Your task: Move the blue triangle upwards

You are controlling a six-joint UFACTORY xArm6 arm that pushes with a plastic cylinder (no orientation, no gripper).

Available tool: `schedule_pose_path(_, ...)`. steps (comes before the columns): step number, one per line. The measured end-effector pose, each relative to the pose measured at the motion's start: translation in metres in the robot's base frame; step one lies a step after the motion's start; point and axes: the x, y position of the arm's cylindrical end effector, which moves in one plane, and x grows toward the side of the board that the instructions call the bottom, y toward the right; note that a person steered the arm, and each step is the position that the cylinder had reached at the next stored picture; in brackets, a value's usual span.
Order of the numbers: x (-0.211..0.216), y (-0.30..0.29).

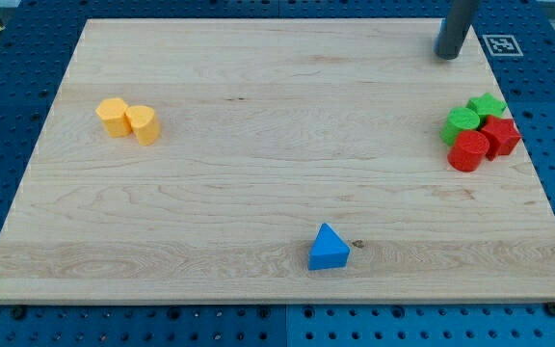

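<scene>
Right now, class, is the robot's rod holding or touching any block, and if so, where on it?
Nothing is held. My tip sits at the view's top right, right at a small blue block it mostly hides, far from the blue triangle.

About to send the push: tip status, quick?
My tip: no gripper, holds nothing; at the view's top right, right at a small, mostly hidden blue block, far from the blue triangle.

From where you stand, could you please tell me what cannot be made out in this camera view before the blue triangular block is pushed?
- Dark rod: its upper part is cut off by the view's top edge; only my tip shows, far up-right of the blue triangular block.
- Red blocks and green blocks: clustered and overlapping, so exact shapes are unclear.
- Two yellow blocks: touching or merely close, cannot tell.
</scene>
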Motion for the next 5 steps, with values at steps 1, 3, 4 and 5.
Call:
schedule_pose_path(1,-0.01,0.0)
schedule_pose_path(3,-0.022,-0.004)
schedule_pose_path(4,0.009,-0.061)
schedule_pose_path(5,0.047,-0.117)
